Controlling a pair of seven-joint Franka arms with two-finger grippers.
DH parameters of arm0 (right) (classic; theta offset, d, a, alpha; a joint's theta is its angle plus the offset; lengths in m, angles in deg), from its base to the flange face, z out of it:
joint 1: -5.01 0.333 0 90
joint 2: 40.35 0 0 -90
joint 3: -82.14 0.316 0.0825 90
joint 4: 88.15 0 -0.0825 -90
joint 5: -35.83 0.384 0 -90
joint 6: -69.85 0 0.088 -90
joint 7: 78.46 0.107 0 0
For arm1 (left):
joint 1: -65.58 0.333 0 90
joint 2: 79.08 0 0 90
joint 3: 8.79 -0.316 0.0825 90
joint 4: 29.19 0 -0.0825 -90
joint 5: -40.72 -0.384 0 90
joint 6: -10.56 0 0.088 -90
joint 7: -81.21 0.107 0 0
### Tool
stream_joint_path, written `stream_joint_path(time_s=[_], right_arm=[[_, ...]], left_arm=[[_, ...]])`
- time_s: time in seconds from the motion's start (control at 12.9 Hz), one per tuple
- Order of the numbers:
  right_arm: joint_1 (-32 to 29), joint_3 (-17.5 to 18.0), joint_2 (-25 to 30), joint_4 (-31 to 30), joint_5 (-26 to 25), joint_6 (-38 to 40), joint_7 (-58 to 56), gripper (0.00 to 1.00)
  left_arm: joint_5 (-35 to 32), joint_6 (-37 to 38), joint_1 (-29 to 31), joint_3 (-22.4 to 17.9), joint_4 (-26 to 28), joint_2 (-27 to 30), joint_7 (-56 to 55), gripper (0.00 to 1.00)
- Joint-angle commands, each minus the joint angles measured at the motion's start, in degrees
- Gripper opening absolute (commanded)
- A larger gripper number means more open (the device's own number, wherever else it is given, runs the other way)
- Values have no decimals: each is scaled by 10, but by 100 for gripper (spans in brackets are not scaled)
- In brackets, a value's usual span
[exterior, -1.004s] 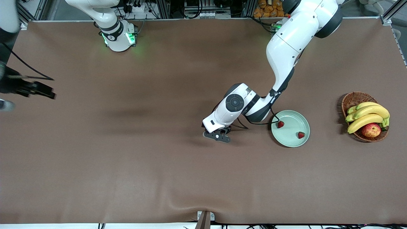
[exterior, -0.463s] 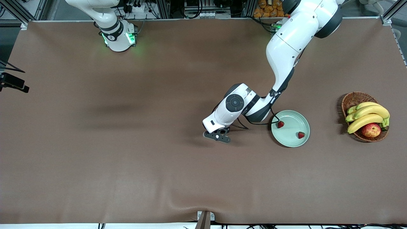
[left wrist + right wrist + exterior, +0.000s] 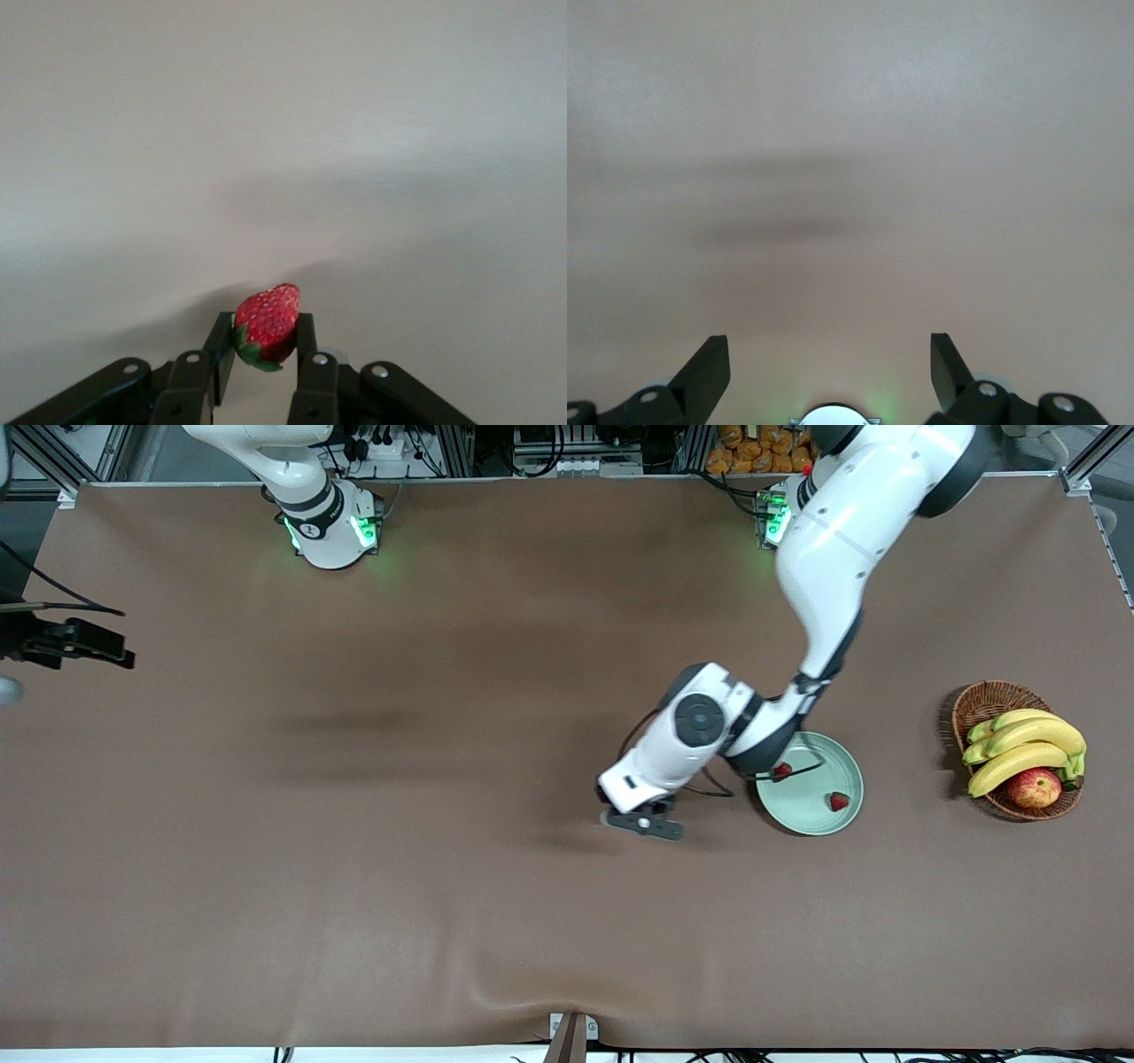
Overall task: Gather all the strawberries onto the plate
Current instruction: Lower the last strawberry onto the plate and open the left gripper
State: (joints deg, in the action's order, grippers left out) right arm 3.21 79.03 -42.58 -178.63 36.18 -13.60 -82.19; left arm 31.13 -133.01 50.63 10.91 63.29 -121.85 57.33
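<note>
Reading for writing: we find no label or brand we can read.
Right gripper: we see it waiting, fingers spread wide over bare table, at the right arm's end.
Left gripper: over the table beside the plate, clenched on a strawberry; only the left wrist view shows this berry.
Plate: two strawberries inside.
Basket: bananas, apple.
</note>
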Motion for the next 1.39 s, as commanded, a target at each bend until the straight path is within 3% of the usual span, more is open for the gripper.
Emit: stream_joint_path(time_s=[0.0, 0.15, 0.39, 0.62, 0.85, 0.93, 1.0, 1.08, 1.16, 1.31], right_arm=[[-14, 18, 2, 12, -6, 13, 26, 100], [-14, 17, 1, 12, -7, 11, 27, 100], [-14, 17, 0, 12, -9, 7, 27, 100], [-21, 10, -4, 12, -13, 4, 26, 100], [-17, -4, -6, 13, -22, 1, 26, 100], [-17, -3, -6, 12, -21, 2, 26, 100], [-16, -3, -6, 12, -20, 4, 26, 100], [-11, -4, -6, 13, -21, 6, 26, 100], [-7, -5, -6, 13, -21, 5, 26, 100], [-6, -5, -6, 13, -21, 5, 26, 100]], left_arm=[[-1, -1, 71, 3, 159, 119, 42, 11], [-1, 13, 144, 3, 197, 141, 121, 11], [1, 60, 229, 5, 180, 137, 232, 10], [1, 80, 239, 3, 171, 131, 231, 11], [1, 81, 241, 4, 176, 123, 226, 24], [1, 82, 242, 3, 177, 121, 226, 34], [1, 82, 242, 4, 176, 119, 228, 62], [1, 84, 242, 3, 175, 120, 229, 77], [1, 85, 242, 4, 174, 121, 224, 100], [1, 112, 241, 4, 165, 139, 223, 100]])
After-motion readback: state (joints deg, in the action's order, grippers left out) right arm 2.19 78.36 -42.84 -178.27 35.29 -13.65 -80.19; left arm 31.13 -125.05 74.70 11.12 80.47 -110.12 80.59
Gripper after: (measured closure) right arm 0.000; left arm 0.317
